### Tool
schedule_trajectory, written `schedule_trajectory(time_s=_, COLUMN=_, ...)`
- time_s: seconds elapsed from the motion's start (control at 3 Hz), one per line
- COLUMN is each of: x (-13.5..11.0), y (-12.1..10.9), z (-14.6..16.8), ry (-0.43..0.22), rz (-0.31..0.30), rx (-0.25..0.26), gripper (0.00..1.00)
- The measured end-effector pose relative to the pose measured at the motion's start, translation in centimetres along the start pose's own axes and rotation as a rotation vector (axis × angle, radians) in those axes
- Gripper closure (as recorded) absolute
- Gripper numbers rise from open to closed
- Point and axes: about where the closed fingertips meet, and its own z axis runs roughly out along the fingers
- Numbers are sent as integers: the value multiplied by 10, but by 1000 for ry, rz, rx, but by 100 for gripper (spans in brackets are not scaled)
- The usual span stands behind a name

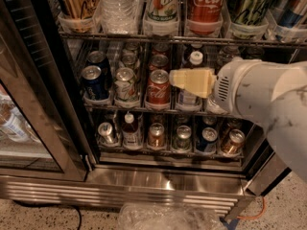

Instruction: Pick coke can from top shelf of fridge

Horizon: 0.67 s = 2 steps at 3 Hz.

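Observation:
The coke can (206,6), red with white script, stands in a clear lane tray on the top shelf (163,37) of the fridge (57,104), right of centre; its top is cut off by the frame edge. A green-and-white can (163,6) stands to its left and a dark green can (247,6) to its right. My gripper (172,78), cream-coloured on a white arm, reaches in from the right at the height of the middle shelf. It is below the coke can, just to the right of another red can (157,87).
A gold can (76,4) and a water bottle (117,6) stand at the top shelf's left. The middle rack holds blue cans (94,83), silver cans and bottles; the bottom rack holds several more. A closed glass door (24,123) is at left. The ribbed steel base (144,193) and a plastic bag (168,217) lie below.

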Motion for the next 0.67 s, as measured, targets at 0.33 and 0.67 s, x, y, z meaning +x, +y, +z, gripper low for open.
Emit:
schedule_trajectory(time_s=0.33, x=-18, y=-11, z=-5, ry=-43, rz=23, rx=60, gripper=0)
schedule_trajectory(time_s=0.67, x=-45, y=-4, z=-9, ry=-110, rz=48, rx=80, gripper=0)
